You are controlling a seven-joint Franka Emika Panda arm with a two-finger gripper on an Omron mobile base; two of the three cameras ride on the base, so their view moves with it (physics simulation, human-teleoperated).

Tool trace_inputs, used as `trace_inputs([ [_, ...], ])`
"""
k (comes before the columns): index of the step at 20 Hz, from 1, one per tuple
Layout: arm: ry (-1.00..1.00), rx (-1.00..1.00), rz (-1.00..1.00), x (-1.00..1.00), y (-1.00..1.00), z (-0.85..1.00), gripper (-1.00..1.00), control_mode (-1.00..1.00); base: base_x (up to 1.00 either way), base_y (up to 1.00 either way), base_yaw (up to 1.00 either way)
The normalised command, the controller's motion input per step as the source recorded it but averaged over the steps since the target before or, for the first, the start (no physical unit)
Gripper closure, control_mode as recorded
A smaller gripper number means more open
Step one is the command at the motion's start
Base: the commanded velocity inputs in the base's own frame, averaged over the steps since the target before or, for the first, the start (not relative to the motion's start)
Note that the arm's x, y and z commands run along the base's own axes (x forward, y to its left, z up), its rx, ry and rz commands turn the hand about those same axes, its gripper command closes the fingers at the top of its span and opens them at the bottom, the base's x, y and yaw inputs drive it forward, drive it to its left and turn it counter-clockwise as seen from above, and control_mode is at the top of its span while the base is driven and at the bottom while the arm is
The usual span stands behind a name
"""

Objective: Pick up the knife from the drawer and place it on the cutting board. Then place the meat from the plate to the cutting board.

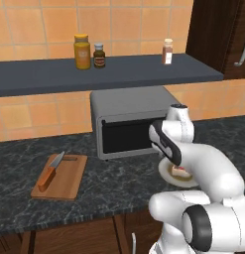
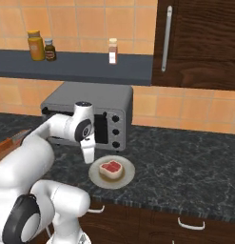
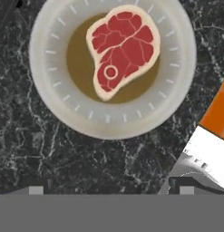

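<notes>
The left base view shows the knife [image 1: 50, 171] lying on the board [image 1: 61, 177]. The hand view shows the meat [image 3: 122, 49] centred on the plate [image 3: 177, 90], toward 12 o'clock from the claw [image 3: 111, 190], whose tips stand wide apart, seemingly above the bench [image 3: 63, 158].

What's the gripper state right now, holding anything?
Gripper: open, holding nothing, hanging beside the plate with the meat on it. Knife lies on the cutting board.
</notes>
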Motion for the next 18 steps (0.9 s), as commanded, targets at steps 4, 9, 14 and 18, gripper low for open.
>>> trace_inputs([
  [4,0.02,0.03,-0.24,-0.01,-0.35,-0.28,-1.00,-1.00,0.00,0.00,0.00],
  [9,0.04,0.00,-0.16,0.11,-0.34,-0.34,-1.00,-1.00,0.00,0.00,0.00],
  [14,0.02,0.00,-0.13,0.19,-0.28,-0.29,-1.00,-1.00,0.00,0.00,0.00],
  [18,0.02,0.00,-0.09,0.19,-0.14,-0.25,-1.00,-1.00,0.00,0.00,0.00],
])
